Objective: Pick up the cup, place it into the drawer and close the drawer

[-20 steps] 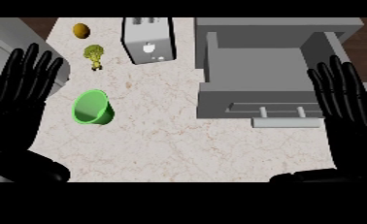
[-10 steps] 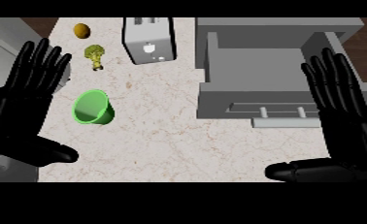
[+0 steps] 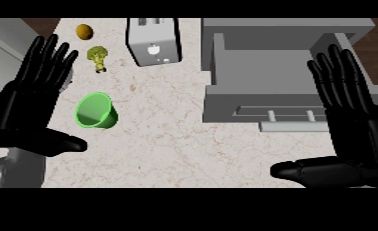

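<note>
Green plastic cup (image 3: 96, 111) beside the straight, spread fingers (image 3: 46, 64) of the left hand (image 3: 29, 106); may be knocked away if clipped

Left hand (image 3: 33, 110): outer side cut off at the frame's left edge. It covers part of a grey thing (image 3: 13, 37) at upper left, which I cannot identify. Right hand (image 3: 347, 120): heel cut off at lower right, and its fingers hide the right wall of the drawer (image 3: 258, 95). Toaster (image 3: 153, 42): far end cut off at top. Brown round item (image 3: 85, 31), upper left: too small to name.
</note>
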Robot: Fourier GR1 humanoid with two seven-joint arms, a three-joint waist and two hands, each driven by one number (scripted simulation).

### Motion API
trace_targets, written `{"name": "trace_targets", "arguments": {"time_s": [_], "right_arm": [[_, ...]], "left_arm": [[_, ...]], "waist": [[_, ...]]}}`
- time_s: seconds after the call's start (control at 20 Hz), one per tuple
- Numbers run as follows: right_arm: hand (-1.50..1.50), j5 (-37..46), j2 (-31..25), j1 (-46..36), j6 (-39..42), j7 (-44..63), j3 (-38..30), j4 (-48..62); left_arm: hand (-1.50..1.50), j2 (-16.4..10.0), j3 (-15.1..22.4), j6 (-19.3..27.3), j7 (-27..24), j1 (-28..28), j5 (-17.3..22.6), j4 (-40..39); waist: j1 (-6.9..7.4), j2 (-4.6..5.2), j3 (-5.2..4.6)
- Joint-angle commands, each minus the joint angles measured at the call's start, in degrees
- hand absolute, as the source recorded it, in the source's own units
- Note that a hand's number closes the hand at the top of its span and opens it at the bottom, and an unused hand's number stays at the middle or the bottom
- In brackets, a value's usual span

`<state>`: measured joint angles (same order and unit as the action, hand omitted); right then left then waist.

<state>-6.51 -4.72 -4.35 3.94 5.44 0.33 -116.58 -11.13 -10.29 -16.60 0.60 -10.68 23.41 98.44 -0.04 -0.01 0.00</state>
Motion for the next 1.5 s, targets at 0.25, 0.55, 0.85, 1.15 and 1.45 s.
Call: {"name": "trace_targets", "arguments": {"time_s": [0.25,0.55,0.85,1.15,1.45], "right_arm": [[-1.5,-0.64,-0.28,-2.29,1.0,-1.6,-2.31,2.27],[-1.5,-2.62,-1.06,-5.31,0.38,3.25,-4.21,2.42],[-1.5,-0.94,-0.38,-3.49,0.29,2.24,-2.8,-0.48],[-1.5,-0.8,-0.2,-1.78,0.83,3.93,-1.48,-2.78],[-1.5,2.22,1.88,-2.58,-1.93,4.89,0.67,-2.93]], "left_arm": [[-1.5,0.33,-1.05,-0.73,-5.39,0.29,-4.15,-7.59],[-1.5,1.53,0.07,-0.07,-4.58,2.61,-5.47,-7.63],[-1.5,-0.32,-2.7,0.0,-11.49,0.7,-10.34,-18.22],[-1.5,-4.87,-6.48,-7.13,-17.74,3.68,-8.66,-25.92],[-1.5,-3.38,-4.12,-6.46,-21.62,-0.4,-12.4,-34.3]], "waist": [[-0.05,0.03,0.0],[0.06,0.03,0.0],[-0.14,0.08,-0.02],[-0.08,0.05,-0.02],[-0.1,0.02,-0.02]]}}
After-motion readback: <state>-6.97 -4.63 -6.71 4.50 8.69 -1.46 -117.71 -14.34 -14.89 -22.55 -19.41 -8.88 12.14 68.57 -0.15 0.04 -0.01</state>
